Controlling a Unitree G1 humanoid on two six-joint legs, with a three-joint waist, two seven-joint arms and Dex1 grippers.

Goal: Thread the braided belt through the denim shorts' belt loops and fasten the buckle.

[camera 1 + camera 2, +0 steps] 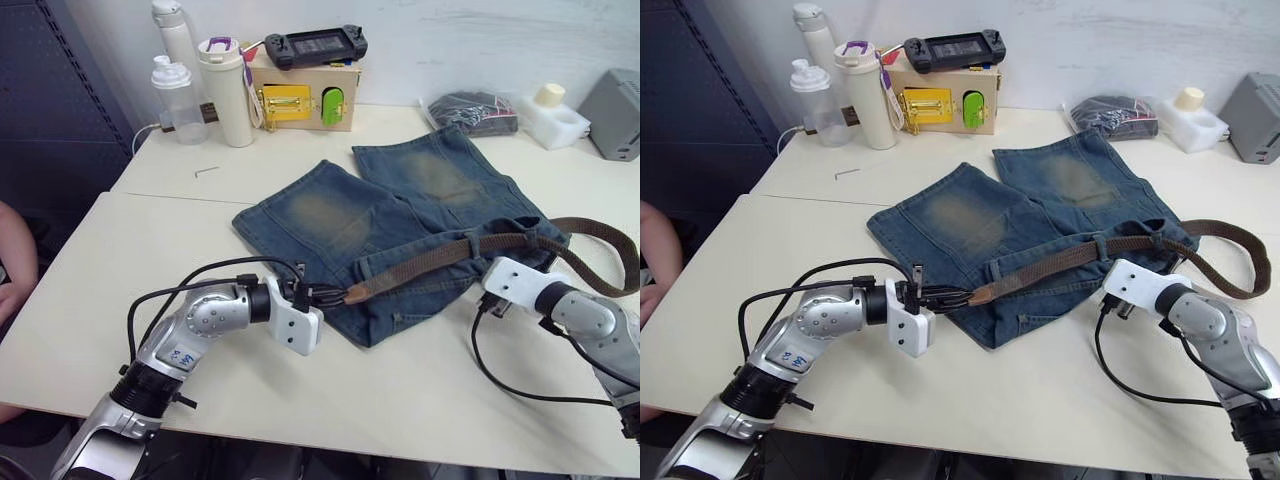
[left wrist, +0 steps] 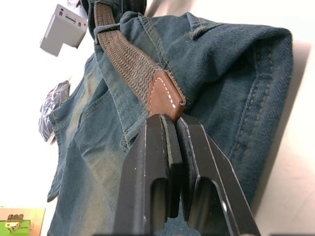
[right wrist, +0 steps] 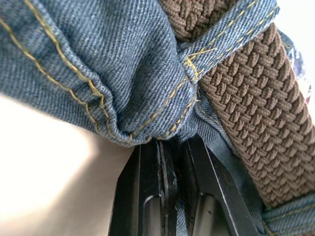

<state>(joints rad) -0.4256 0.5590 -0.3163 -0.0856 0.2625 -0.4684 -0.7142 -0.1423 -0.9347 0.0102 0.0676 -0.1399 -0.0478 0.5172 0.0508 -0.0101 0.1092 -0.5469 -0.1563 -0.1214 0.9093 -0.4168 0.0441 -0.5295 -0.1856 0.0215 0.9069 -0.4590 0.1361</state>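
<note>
The denim shorts (image 1: pixel 400 215) lie flat on the table with the waistband toward me. The braided belt (image 1: pixel 440 255) runs along the waistband under a belt loop (image 1: pixel 470 245), then curves off in a wide bend at the right (image 1: pixel 620 260). My left gripper (image 1: pixel 335 295) is shut on the belt's brown leather tip (image 2: pixel 165 98), just off the shorts' near left corner. At the waistband's right end my right gripper (image 3: pixel 170 142) is shut on a fold of denim, beside a belt loop (image 3: pixel 231 37) that crosses the belt. The buckle is hidden.
At the table's back stand a white tumbler (image 1: pixel 225 90), clear bottles (image 1: pixel 175 95) and a wooden box (image 1: pixel 305 95) with a game console on top. A black bag (image 1: pixel 470 110), a white container (image 1: pixel 550 115) and a grey box (image 1: pixel 615 115) sit back right. A person's arm (image 1: pixel 10 260) is at the left edge.
</note>
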